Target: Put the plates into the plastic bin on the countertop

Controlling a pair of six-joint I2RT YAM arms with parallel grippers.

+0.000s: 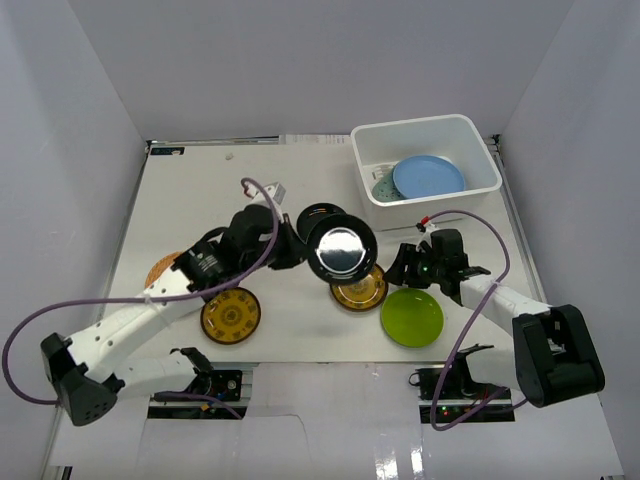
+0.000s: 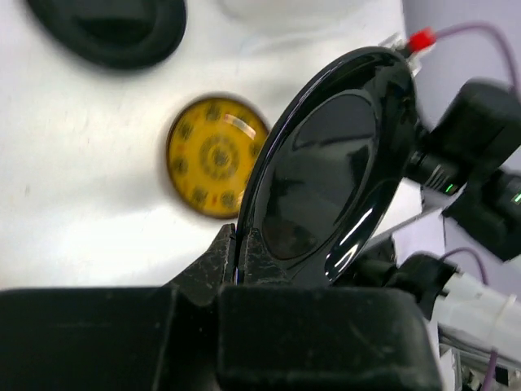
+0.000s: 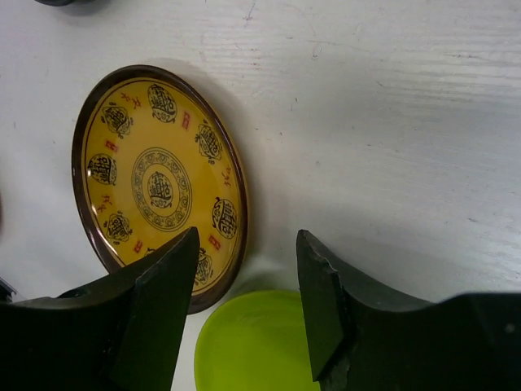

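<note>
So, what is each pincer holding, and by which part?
Left pincer grips the glossy black round plate by its rim; right pincer holds nothing.

Bright, even overhead light fills the top view, which is sharp. Shadows on the countertop [image 1: 200,200] are faint and soft-edged. The black plate [image 1: 341,250] mirrors a white patch of that light. In the left wrist view the countertop is washed out almost to white, the yellow plate [image 2: 216,155] is blurred, and pale streaks of glare cross the black plate. The right wrist view shows the yellow plate crisply, with a soft shadow along its right rim.
</note>
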